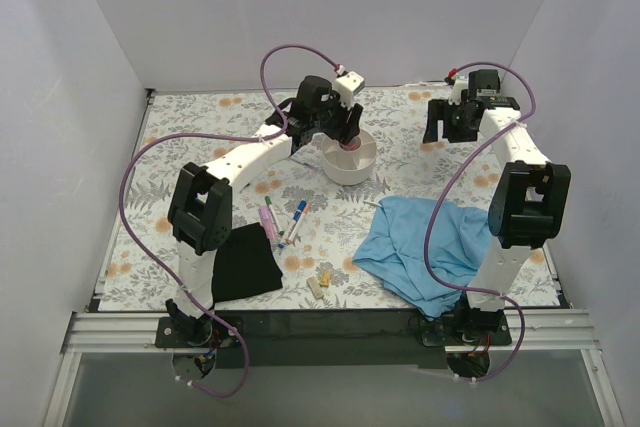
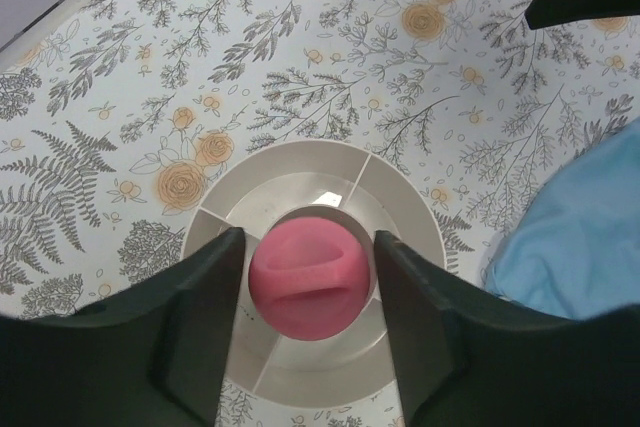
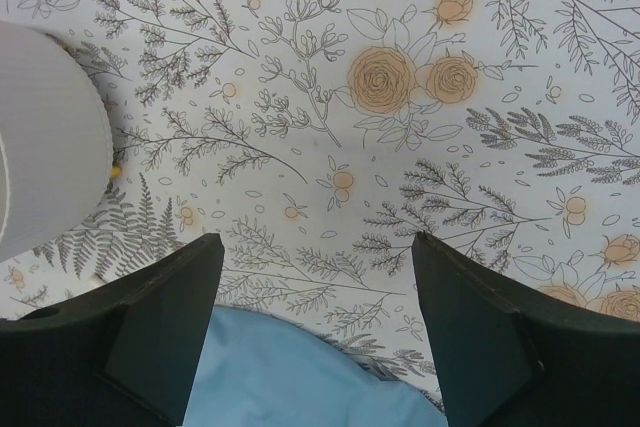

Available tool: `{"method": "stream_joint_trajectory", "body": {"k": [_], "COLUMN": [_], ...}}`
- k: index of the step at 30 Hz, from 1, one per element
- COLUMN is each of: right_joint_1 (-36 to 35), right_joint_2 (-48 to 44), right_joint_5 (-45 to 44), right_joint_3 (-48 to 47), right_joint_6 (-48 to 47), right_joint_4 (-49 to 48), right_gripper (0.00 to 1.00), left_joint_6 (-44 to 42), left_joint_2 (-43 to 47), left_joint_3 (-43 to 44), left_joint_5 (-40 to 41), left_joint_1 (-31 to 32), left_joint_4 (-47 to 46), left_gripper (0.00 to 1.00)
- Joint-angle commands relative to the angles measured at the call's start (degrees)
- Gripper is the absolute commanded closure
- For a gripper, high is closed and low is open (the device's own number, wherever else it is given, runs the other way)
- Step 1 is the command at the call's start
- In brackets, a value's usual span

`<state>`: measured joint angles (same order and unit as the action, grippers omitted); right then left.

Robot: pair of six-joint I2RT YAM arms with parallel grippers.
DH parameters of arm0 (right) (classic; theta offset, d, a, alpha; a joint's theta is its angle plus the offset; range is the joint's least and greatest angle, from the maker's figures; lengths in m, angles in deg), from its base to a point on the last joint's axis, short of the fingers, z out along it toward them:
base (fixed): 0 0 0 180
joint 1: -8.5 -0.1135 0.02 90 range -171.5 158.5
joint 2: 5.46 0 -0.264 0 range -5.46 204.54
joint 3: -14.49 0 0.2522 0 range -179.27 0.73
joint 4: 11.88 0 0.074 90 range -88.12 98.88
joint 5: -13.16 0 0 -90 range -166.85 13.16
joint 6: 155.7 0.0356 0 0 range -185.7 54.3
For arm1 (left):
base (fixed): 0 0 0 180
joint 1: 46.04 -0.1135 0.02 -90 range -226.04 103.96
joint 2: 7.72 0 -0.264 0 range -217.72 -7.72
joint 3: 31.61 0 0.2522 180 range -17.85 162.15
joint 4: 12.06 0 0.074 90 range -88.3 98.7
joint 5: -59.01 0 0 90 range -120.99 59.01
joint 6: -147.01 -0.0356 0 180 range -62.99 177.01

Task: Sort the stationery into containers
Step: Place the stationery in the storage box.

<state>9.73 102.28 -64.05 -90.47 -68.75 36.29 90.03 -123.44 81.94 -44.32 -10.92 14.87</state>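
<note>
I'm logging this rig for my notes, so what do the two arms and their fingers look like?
Both the left arm and right arm have white tubular links joined by chunky black joint housings. A thin purple cable loops loosely along each. The fingers are broad, matte black wedges, plain, with no markings visible.
</note>
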Motion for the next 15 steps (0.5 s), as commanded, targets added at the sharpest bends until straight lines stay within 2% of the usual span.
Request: {"method": "stream_joint_trajectory", "body": {"k": [1, 3, 10, 15], "right_joint_1": [0.61, 0.61, 0.96, 1.14], "right_joint_2": [-0.08, 0.1, 0.63, 0.71], "right_joint_5": [0.74, 0.74, 0.65, 1.52], "right_joint_3": [-0.03, -0.21, -1.17, -0.74], "right_joint_6": [-0.2, -0.12, -0.03, 0.06], "right_joint_4": [-1.1, -1.1, -1.02, -0.93], "right_gripper": [0.14, 0.14, 0.14, 0.14], "left_joint_6": [1.52, 1.53, 3.9, 3.72], "left_joint_2": [3.57, 3.4, 3.48, 6.82], "left_joint_3": [0.58, 1.46, 6.81, 9.46], "left_joint_5": [0.23, -0.65, -3.47, 6.36], "left_joint_1": [0.31, 0.31, 0.31, -1.18], "left_joint_4": [-2.79, -2.97, -3.59, -4.29], "left_gripper": [0.41, 0.35, 0.34, 0.32]}}
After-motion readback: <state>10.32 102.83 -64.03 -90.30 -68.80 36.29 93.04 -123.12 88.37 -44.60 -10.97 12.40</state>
